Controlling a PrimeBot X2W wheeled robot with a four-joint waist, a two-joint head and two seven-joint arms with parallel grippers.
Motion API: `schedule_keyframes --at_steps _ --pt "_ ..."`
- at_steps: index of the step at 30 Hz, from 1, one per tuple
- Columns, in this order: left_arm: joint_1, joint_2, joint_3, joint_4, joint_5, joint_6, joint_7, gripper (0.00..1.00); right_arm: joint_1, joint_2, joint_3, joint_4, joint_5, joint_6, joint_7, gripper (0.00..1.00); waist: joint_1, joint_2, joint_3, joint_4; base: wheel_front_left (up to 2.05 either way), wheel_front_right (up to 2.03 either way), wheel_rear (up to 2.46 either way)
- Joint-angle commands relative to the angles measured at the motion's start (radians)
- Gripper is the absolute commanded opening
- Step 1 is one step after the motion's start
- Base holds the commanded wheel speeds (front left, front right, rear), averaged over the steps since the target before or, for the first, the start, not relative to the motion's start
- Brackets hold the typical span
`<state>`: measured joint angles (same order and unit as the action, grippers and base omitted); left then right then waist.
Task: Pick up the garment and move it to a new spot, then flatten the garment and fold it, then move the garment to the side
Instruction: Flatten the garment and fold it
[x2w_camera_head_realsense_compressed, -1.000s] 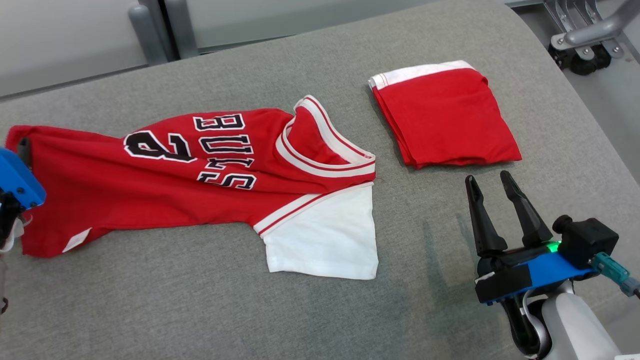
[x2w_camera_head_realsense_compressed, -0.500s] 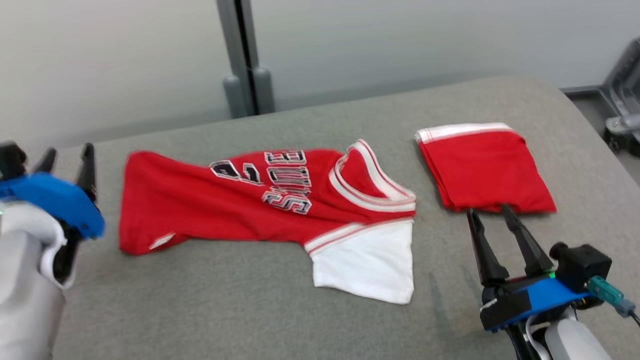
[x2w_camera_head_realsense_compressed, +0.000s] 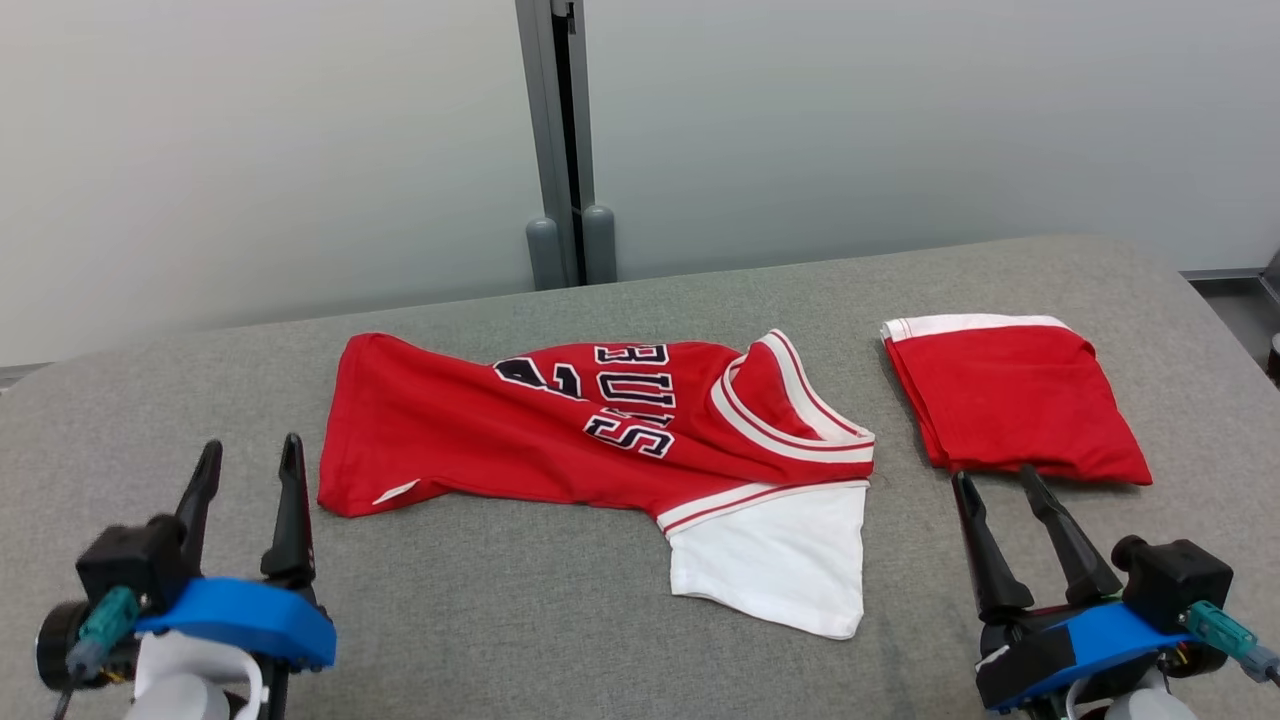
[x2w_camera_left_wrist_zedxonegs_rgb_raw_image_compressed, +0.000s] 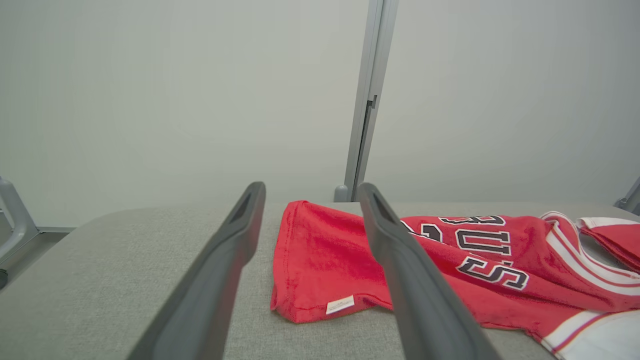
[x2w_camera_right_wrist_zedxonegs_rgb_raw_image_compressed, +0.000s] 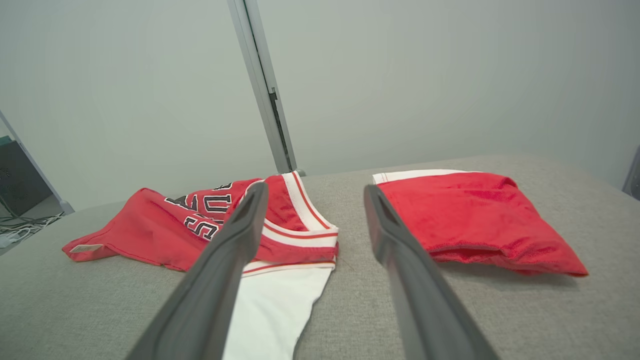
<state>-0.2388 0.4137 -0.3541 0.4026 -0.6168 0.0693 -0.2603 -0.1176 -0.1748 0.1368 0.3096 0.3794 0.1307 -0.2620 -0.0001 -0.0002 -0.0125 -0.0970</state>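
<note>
The garment is a red jersey with black lettering, a striped collar and a white sleeve, lying crumpled lengthwise across the middle of the grey padded table. My left gripper stands open and empty just left of the jersey's hem, apart from it. In the left wrist view the hem with its small white label lies between and beyond the open gripper. My right gripper is open and empty to the right of the white sleeve. From the right wrist, the garment sits left of the gripper.
A second red garment, folded with a white band, lies at the table's right, just beyond my right fingertips, and is seen again as the folded garment. A grey wall with a vertical post stands behind the table. The table's rounded right edge drops to the floor.
The head camera has tilted up, shifting the whole picture. My left gripper has let go of the jersey's hem, opened and drawn back to the lower left. The jersey lies still.
</note>
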Motion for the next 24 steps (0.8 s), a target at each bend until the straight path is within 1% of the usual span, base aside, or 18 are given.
schedule_keyframes --at_steps 1,3,6,9,11,16,19,22,24 --pt "0.059 -0.011 0.025 -0.059 0.025 0.022 -0.005 1.0 0.016 -0.004 -0.005 -0.005 -0.002 0.0 -0.004 1.0 0.0001 0.0002 -0.004 0.005 0.0 0.0 0.0" --pt "0.127 -0.042 0.067 -0.142 0.053 0.044 -0.005 1.0 0.025 -0.006 -0.009 -0.011 -0.006 0.0 -0.004 1.0 0.0001 0.0002 -0.009 0.013 0.0 0.0 0.0" --pt "0.221 -0.084 0.114 -0.225 0.104 0.056 -0.006 1.0 0.035 -0.009 -0.015 -0.016 -0.007 0.0 -0.004 1.0 0.0001 0.0002 -0.016 0.025 0.0 0.0 0.0" --pt "0.284 -0.134 0.14 -0.261 0.136 0.041 -0.006 1.0 0.047 -0.012 -0.017 -0.015 -0.003 0.0 -0.004 1.0 0.0001 0.0002 -0.019 0.037 0.0 0.0 0.0" --pt "0.304 -0.156 0.146 -0.259 0.156 0.026 -0.006 1.0 0.051 -0.012 -0.015 -0.01 0.0 0.0 -0.004 1.0 0.0001 0.0002 -0.021 0.043 0.0 0.0 0.0" --pt "0.304 -0.192 0.171 -0.237 0.191 -0.012 -0.006 1.0 0.045 -0.015 -0.004 0.004 0.006 0.0 -0.004 1.0 0.0001 0.0002 -0.022 0.049 0.0 0.0 0.0" --pt "0.299 -0.207 0.183 -0.226 0.209 -0.03 -0.006 1.0 0.039 -0.015 0.018 0.041 0.019 0.0 -0.004 1.0 0.0001 0.0002 -0.02 0.054 0.0 0.0 0.0" --pt "0.298 -0.219 0.194 -0.216 0.224 -0.044 -0.006 1.0 0.013 -0.013 0.059 0.142 0.065 0.0 0.061 1.0 0.0001 0.0002 -0.015 0.06 0.0 0.0 0.0" --pt "0.292 -0.226 0.199 -0.209 0.234 -0.053 -0.006 1.0 -0.017 -0.004 0.085 0.211 0.086 0.0 0.141 1.0 0.0001 0.0002 -0.012 0.066 0.0 0.0 0.0"
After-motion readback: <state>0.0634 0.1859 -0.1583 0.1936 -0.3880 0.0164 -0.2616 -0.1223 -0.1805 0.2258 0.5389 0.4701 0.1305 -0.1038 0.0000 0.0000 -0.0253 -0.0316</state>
